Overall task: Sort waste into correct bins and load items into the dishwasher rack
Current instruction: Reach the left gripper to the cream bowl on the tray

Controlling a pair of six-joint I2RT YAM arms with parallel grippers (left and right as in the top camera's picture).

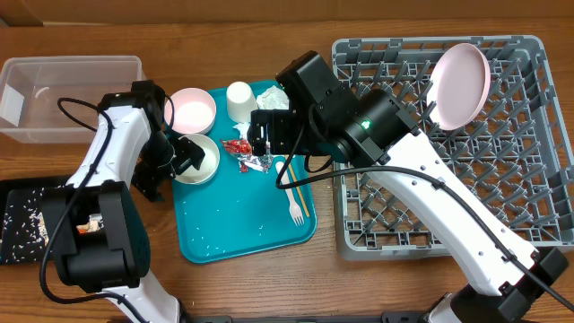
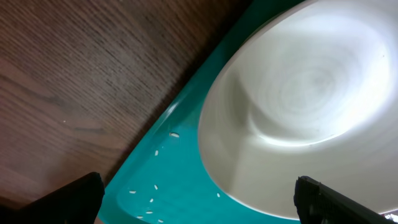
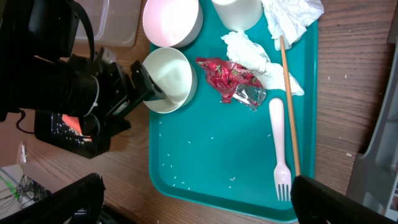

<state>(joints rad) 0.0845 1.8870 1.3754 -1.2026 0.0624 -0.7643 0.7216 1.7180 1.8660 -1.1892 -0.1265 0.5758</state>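
text: none legible | labels: none | brands: none | numbers: none

Teal serving tray [image 1: 247, 220] flat on wood-grain table [image 1: 269, 292], roughly mid-table, long sides skewed slightly off table edges. Raised rim, rounded corners. Left wrist view: tray's rim runs diagonally against dark wood grain.

Even, bright light; glare on bowl [image 2: 311, 81]; left-wrist view soft.
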